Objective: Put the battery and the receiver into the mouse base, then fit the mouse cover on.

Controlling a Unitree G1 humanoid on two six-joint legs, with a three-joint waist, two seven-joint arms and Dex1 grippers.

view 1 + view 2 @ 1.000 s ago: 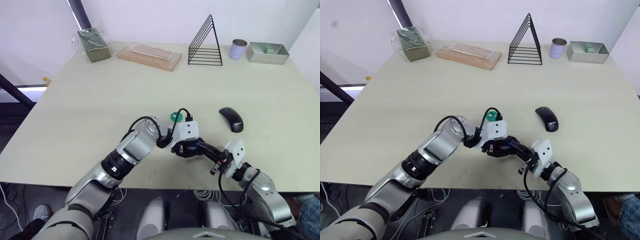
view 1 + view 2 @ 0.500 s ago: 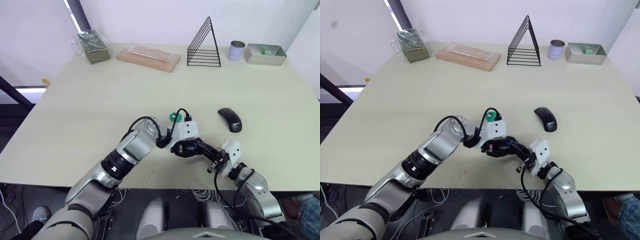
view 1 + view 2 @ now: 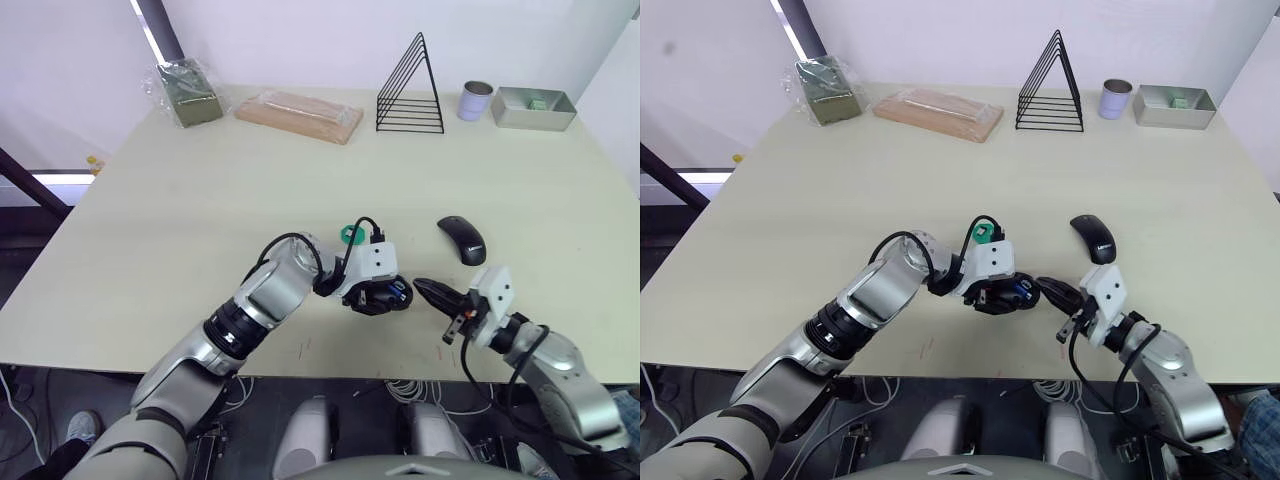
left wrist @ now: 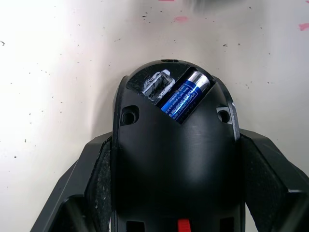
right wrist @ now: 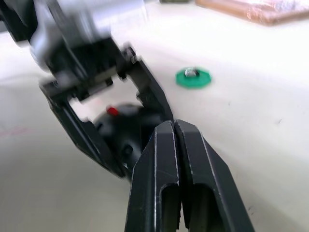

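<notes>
Wire rack (image 3: 411, 84), tin can (image 3: 477, 100)

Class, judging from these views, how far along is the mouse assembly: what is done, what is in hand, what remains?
Done: the battery lies in its slot in the mouse base. In hand: the left gripper is clamped on that base; the right gripper, shut and empty, sits beside it. The slot next to the battery shows pale metal, which may be the receiver. The mouse cover lies apart on the table, unfitted.

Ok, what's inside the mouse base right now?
The battery lies in its slot in the mouse base. The smaller slot beside it shows pale metal; I cannot tell whether that is the receiver.
</notes>
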